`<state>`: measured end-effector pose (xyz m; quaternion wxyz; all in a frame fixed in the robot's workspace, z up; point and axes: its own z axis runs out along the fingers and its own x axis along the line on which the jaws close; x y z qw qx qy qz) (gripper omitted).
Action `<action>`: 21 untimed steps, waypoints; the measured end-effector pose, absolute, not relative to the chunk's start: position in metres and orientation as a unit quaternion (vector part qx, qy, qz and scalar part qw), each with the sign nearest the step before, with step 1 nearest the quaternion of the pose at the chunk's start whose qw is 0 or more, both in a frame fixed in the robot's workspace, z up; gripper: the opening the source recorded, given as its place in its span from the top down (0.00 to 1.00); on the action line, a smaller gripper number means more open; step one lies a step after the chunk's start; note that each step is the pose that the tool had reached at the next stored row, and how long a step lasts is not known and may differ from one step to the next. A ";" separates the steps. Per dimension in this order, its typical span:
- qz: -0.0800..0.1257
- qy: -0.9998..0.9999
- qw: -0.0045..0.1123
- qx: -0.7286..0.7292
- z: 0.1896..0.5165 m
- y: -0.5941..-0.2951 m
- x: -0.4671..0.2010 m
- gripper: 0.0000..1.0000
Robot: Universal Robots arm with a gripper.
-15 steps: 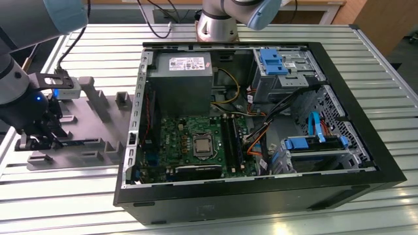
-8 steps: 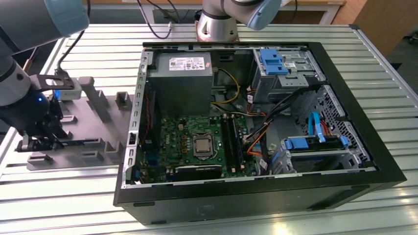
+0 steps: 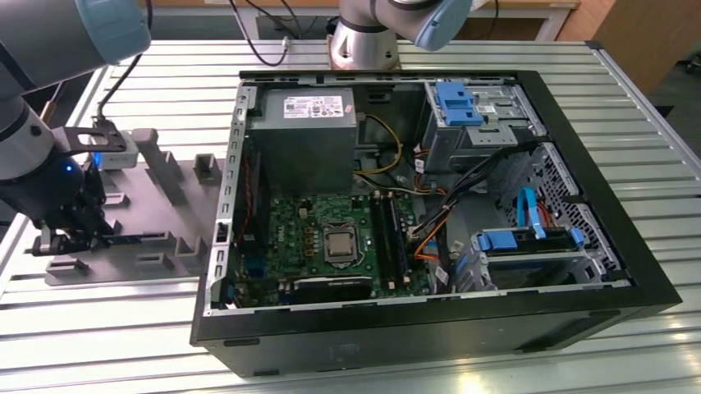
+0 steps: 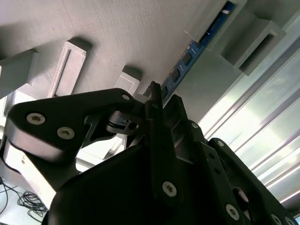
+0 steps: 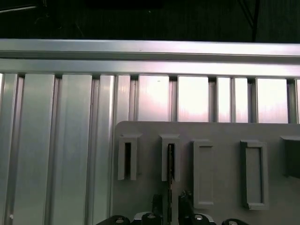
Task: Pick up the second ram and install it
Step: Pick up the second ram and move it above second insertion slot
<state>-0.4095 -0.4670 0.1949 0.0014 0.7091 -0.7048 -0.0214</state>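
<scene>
Closest in, the gripper (image 5: 170,208) hangs low over the grey fixture tray (image 5: 220,131). That tray lies on the slatted metal table (image 3: 131,345) just beside the computer case (image 3: 438,332), off the case's wall toward the exterior view's left. The fingers (image 5: 157,206) are apart, one on each side of the second ram (image 5: 170,161), and in the first wrist view a sliver of gap shows between each finger and the stick, so nothing is clamped. In the second wrist view the second ram (image 4: 206,35) stands on edge in the tray's slotted posts, its dark-blue length running away from the fingertips. In the exterior view it shows as a thin dark line (image 3: 137,238) reaching from the gripper toward the case, wholly outside the case. Inside the open case, nearest that same wall, sit the grey power supply (image 3: 301,135) and the green motherboard (image 3: 328,238). Two light-blue drive brackets (image 3: 455,103) sit deeper in, toward the exterior view's right.
</scene>
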 end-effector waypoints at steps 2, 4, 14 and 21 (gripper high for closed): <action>-0.021 -0.705 0.001 0.709 0.194 -0.467 -0.409 0.73; -0.021 -0.705 0.001 0.709 0.194 -0.467 -0.409 0.73; -0.021 -0.705 0.001 0.709 0.192 -0.467 -0.409 0.73; -0.022 -0.705 0.002 0.709 0.190 -0.467 -0.407 0.73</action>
